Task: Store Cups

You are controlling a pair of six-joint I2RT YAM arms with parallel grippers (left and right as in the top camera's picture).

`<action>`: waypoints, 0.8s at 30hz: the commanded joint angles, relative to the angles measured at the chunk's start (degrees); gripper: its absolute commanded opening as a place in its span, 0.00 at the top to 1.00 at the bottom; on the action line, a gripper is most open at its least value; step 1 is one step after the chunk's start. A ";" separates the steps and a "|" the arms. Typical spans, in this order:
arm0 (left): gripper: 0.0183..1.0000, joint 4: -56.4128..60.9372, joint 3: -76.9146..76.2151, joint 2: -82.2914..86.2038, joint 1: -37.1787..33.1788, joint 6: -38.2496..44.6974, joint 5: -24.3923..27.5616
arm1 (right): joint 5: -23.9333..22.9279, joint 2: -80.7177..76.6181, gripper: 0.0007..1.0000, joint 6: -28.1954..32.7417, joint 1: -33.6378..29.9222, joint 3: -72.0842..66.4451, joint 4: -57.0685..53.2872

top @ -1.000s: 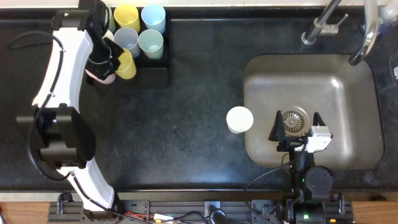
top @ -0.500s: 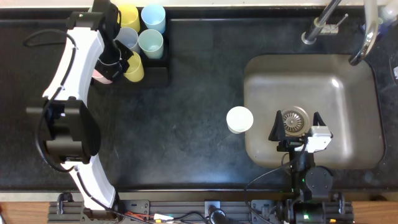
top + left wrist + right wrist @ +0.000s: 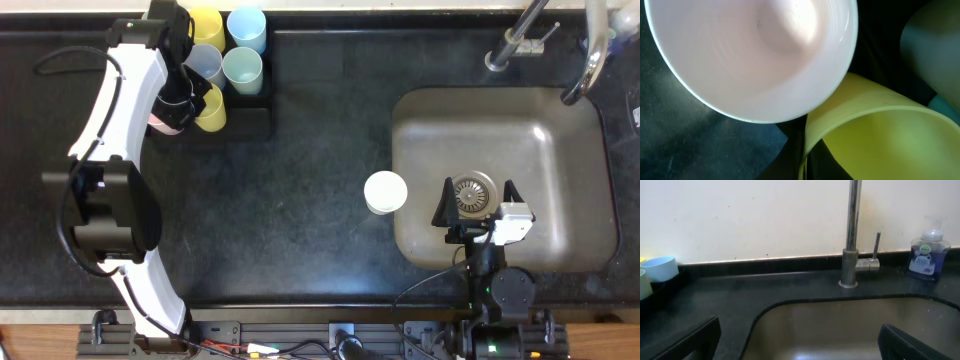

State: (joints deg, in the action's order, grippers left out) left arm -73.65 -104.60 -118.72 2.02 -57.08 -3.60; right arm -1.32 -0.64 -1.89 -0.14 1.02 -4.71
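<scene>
My left gripper (image 3: 188, 100) is at the black cup rack (image 3: 255, 115) in the counter's far left corner, shut on a tilted yellow cup (image 3: 209, 108). In the left wrist view that yellow cup (image 3: 875, 135) lies on its side with its rim close up, next to the mouth of a pink cup (image 3: 755, 55). The pink cup (image 3: 158, 122) peeks out beside my arm. A yellow cup (image 3: 203, 22), a blue one (image 3: 246, 25), a grey-blue one (image 3: 205, 62) and a teal one (image 3: 242, 68) stand upright in the rack. A white cup (image 3: 385, 192) stands alone by the sink. My right gripper (image 3: 476, 200) hangs open over the sink.
The steel sink (image 3: 560, 140) takes up the right side, with its drain (image 3: 474, 192) under my right gripper. A faucet (image 3: 854, 235) and a blue soap bottle (image 3: 928, 255) stand behind the sink. Bare black counter (image 3: 300, 220) lies between the rack and the sink.
My left arm shifted right toward the rack, carrying the yellow cup with it. The right arm and the white cup stayed still.
</scene>
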 commanded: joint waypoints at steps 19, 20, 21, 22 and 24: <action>0.00 -0.15 1.46 1.79 0.09 -3.19 -0.76 | 0.24 0.44 0.00 -0.28 -0.15 -0.76 0.31; 0.00 -0.15 1.46 2.86 0.22 -3.08 -0.83 | 0.24 0.44 0.00 -0.28 -0.15 -0.76 0.31; 0.00 -0.13 1.46 4.13 0.35 -2.97 -1.03 | 0.24 0.44 0.00 -0.28 -0.15 -0.76 0.31; 0.00 -0.17 1.46 5.73 0.50 -2.78 -1.18 | 0.24 0.44 0.00 -0.28 -0.15 -0.76 0.31; 0.00 -0.20 1.46 9.25 0.76 -2.69 -1.49 | 0.24 0.44 0.00 -0.28 -0.15 -0.76 0.31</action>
State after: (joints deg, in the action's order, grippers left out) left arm -73.67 -103.15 -116.88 2.28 -59.88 -3.95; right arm -1.34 -0.64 -1.91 -0.14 1.02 -4.73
